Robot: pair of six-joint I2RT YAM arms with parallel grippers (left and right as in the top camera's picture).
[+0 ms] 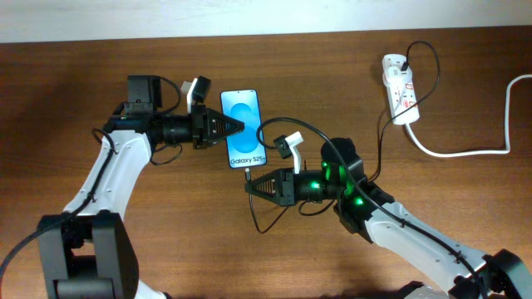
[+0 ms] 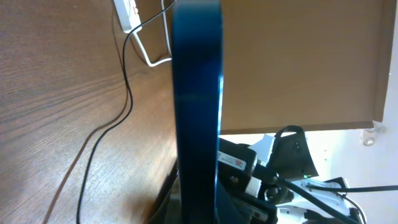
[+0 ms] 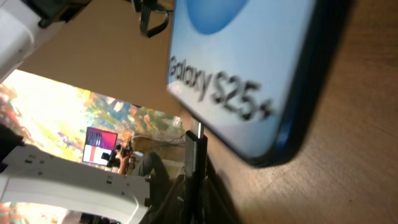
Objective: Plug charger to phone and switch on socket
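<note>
Tip of the charger (image 3: 196,149), pinched in the right hand (image 1: 251,186) near the counter (image 1: 83,66) middle, touches the Galaxy end of the phone (image 1: 245,112). Just beyond, the left hand (image 1: 238,129) pinches the phone's left side. Socket (image 1: 399,90) lies near the far right corner, well apart.

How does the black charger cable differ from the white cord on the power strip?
The charger cable is thin and black; the white cord is thick. The charger cable snakes over to the phone, its connector tip held in the right pincer at the phone's bottom edge; the white cord lies free and runs off the frame. Both start at the power strip.
</note>
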